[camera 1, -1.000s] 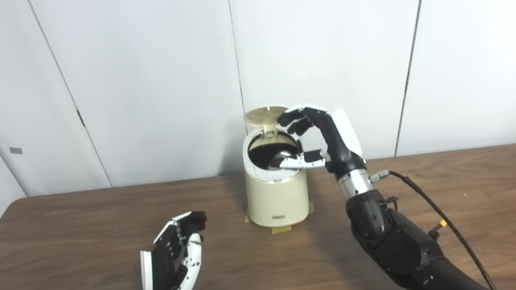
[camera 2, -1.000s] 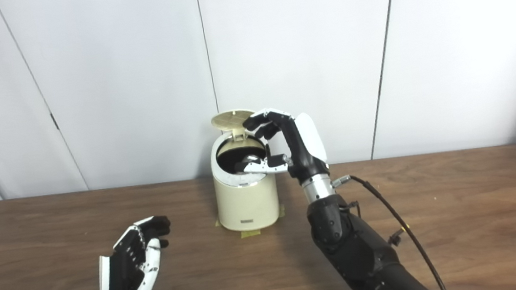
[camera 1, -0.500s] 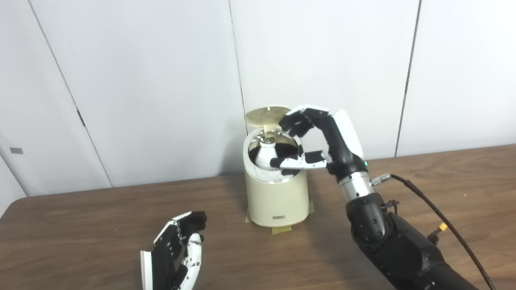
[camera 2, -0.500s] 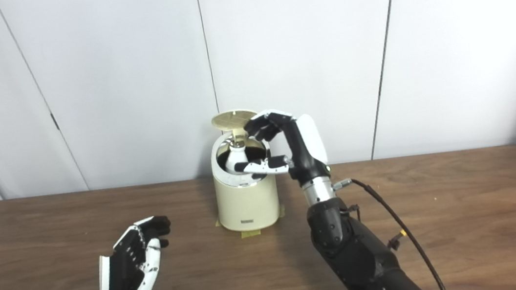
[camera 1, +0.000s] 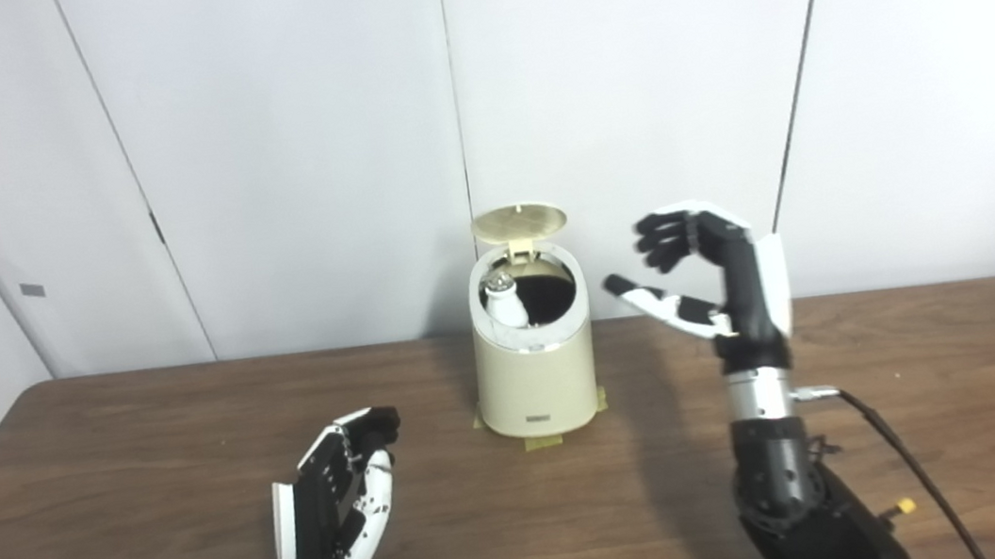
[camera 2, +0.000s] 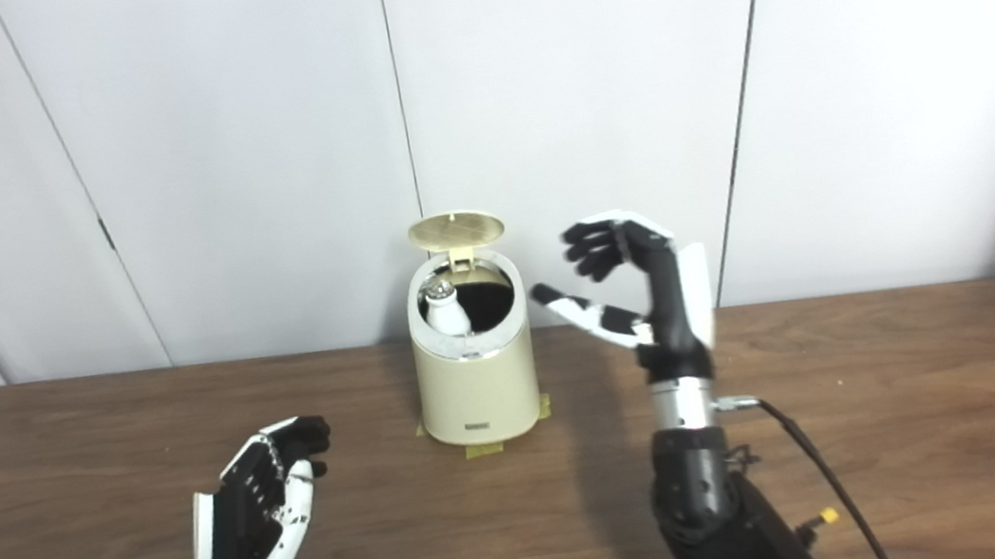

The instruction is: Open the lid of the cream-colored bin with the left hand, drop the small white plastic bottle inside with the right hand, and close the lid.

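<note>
Nearest the camera, above the wooden table (camera 1: 109, 517), the left hand (camera 1: 335, 504) hovers with its fingers loosely curled and parted, holding nothing, well short of the bin. Over on the other side, the right hand (camera 1: 711, 277) hangs in the air beside the bin, thumb and fingers spread apart, nothing between them.

Further back sits the cream-colored bin (camera 1: 534, 365), taped to the table at its base, lid (camera 1: 519, 220) standing up on its rear hinge. And there's the small white plastic bottle (camera 1: 503, 302), inside the opening, leaning against the left inner wall with its cap poking up near rim level. White wall panels (camera 1: 299, 133) close off the scene behind.

So by the look of it the drop is made and only the closing remains. Here's the worry: that bottle seems to sit high, and if it is not fully settled, the lid could come down on the cap and jam half shut. A push on the lid from the side rather than from above might also shove the bin against its tape or tip it.
</note>
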Controlling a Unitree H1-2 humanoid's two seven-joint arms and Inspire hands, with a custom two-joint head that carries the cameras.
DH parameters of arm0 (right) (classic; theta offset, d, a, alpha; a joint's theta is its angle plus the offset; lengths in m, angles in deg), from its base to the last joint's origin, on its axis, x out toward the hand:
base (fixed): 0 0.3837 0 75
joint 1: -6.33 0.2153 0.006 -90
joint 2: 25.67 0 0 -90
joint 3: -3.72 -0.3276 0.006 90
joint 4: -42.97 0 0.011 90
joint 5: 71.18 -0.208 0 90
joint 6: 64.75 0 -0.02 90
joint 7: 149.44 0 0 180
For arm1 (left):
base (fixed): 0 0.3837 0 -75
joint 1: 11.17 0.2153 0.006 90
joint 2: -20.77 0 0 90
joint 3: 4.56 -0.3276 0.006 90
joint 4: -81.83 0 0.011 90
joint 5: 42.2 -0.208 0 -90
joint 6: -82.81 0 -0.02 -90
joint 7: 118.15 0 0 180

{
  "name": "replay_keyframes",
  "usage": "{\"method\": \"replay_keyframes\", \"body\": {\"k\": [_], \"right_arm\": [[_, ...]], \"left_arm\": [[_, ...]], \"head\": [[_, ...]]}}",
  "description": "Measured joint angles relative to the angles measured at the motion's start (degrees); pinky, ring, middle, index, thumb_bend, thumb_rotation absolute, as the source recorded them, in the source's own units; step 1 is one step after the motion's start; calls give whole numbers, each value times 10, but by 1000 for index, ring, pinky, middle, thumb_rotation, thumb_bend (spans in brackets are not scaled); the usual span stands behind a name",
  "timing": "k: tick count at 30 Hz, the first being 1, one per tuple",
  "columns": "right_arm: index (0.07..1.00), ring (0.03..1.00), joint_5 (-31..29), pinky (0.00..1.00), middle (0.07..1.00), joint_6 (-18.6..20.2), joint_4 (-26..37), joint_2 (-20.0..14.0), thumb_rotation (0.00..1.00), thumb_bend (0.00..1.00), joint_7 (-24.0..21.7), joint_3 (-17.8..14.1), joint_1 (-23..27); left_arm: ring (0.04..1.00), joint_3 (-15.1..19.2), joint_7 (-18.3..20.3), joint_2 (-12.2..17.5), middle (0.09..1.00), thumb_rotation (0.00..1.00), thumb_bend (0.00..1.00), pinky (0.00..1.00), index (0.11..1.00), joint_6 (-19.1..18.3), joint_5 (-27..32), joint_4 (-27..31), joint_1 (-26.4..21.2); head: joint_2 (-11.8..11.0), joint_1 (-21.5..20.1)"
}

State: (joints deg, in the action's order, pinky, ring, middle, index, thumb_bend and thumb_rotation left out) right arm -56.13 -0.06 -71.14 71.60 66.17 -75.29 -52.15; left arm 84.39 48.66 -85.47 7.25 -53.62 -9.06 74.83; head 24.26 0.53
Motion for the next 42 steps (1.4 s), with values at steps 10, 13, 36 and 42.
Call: {"method": "replay_keyframes", "body": {"k": [10,13,36,42], "right_arm": [[488,535,-91,478,560,0,57,-29,85,511,-56,-58,-126],[494,607,-96,527,649,3,64,-27,145,500,-94,-69,-153],[702,674,-79,568,706,69,126,17,175,246,-189,-119,-189],[692,670,-80,571,698,70,131,25,160,252,-194,-132,-188]], "left_arm": [[679,4,1,2,669,457,98,613,662,2,9,-3,-1],[679,5,1,4,669,439,97,612,662,4,16,-5,0],[701,17,11,5,696,816,243,655,694,-13,29,2,3],[733,5,26,32,743,998,471,686,753,-45,-43,42,10]], "head": [[1,-1],[3,-1],[16,-12],[18,-11]]}}
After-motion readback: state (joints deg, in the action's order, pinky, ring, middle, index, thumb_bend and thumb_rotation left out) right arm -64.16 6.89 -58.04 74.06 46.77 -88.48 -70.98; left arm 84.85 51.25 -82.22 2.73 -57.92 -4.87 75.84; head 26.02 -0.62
